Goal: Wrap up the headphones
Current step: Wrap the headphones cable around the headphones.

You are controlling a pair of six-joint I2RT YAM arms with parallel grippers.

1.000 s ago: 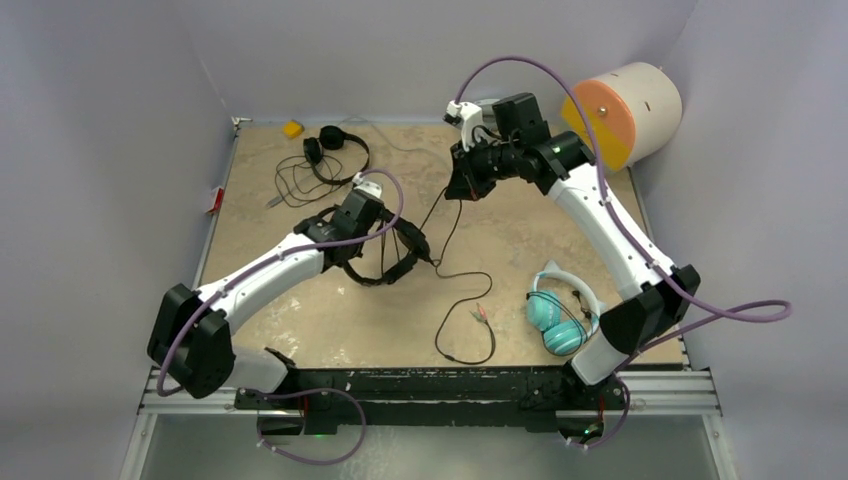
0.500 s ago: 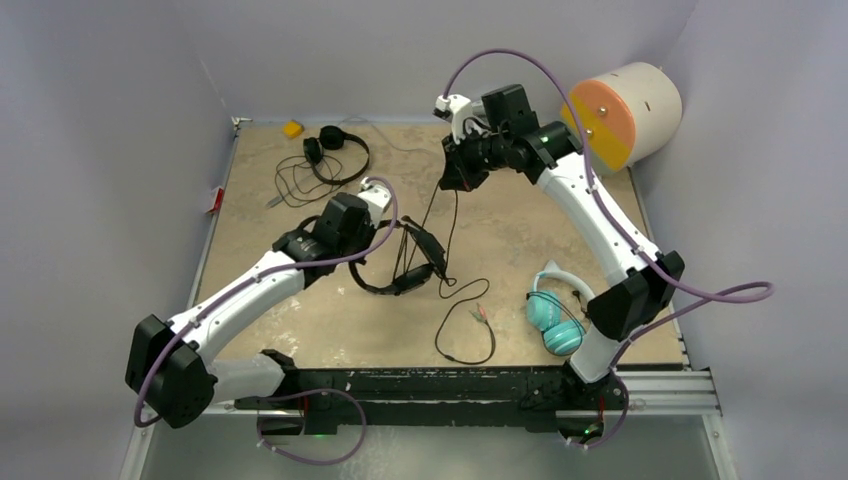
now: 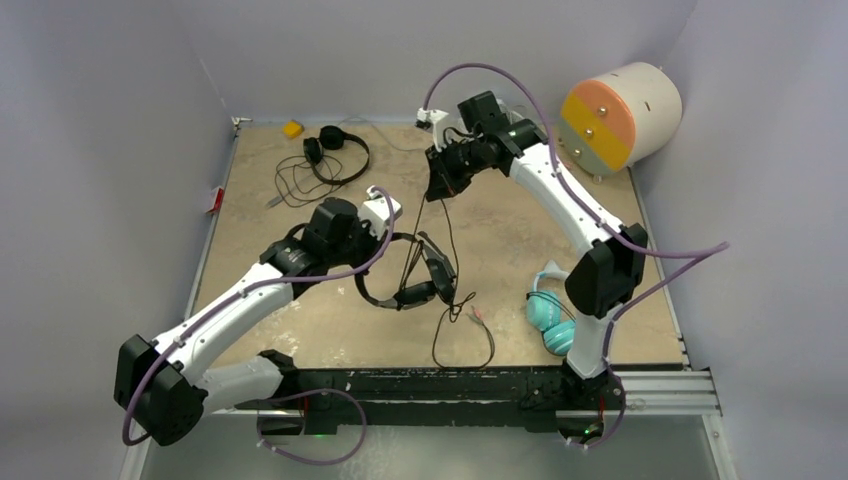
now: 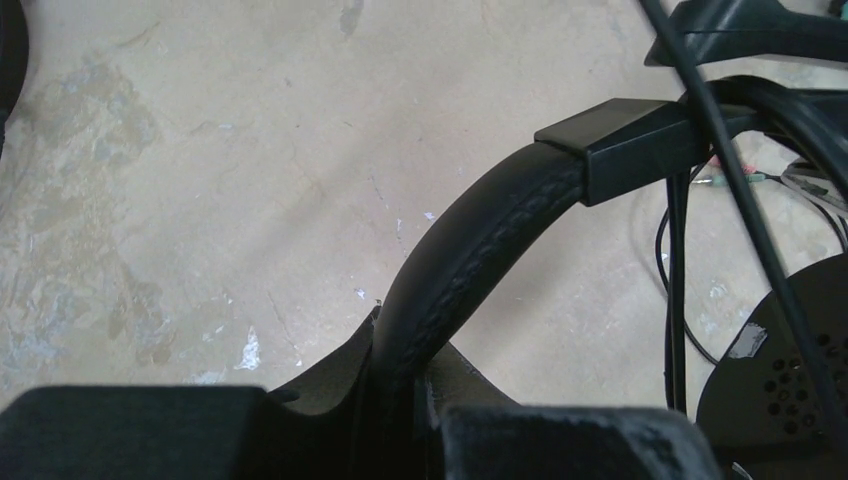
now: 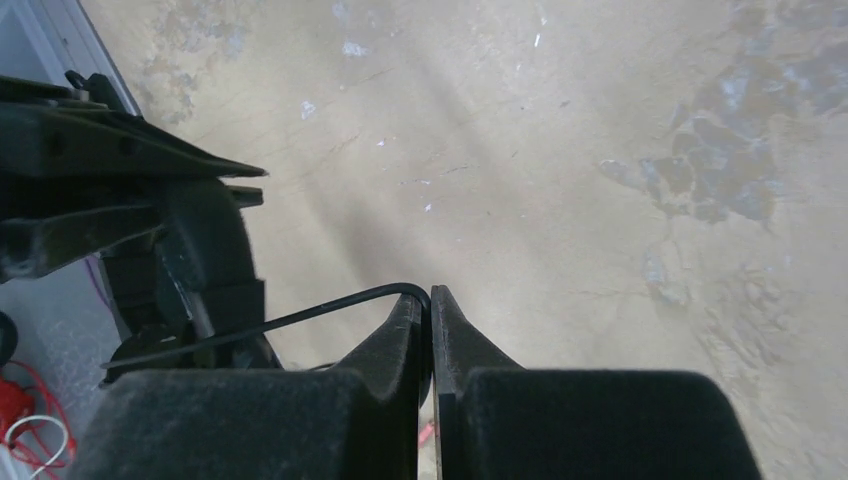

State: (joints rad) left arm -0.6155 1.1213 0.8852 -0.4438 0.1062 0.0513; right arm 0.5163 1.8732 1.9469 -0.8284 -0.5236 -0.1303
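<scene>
My left gripper (image 3: 372,232) is shut on the band of a black pair of headphones (image 3: 412,272) and holds it above the table's middle; the padded band (image 4: 470,250) runs out from between my jaws in the left wrist view. My right gripper (image 3: 436,184) is shut on that pair's thin black cord (image 3: 443,228), held high at the back; the cord (image 5: 330,306) bends over the fingertips in the right wrist view. The cord's loose end (image 3: 470,345) loops on the table near the front. A second black pair (image 3: 338,152) lies back left. The teal pair (image 3: 553,310) lies front right.
A cream and orange cylinder (image 3: 620,112) stands at the back right, on the table. A small yellow block (image 3: 292,128) lies at the back left corner. The table's front rail (image 3: 440,385) runs along the near edge between the arm bases.
My left gripper has carried the black headphones forward and to the right. My right gripper has moved left along the back with the cord, drawing it taut.
</scene>
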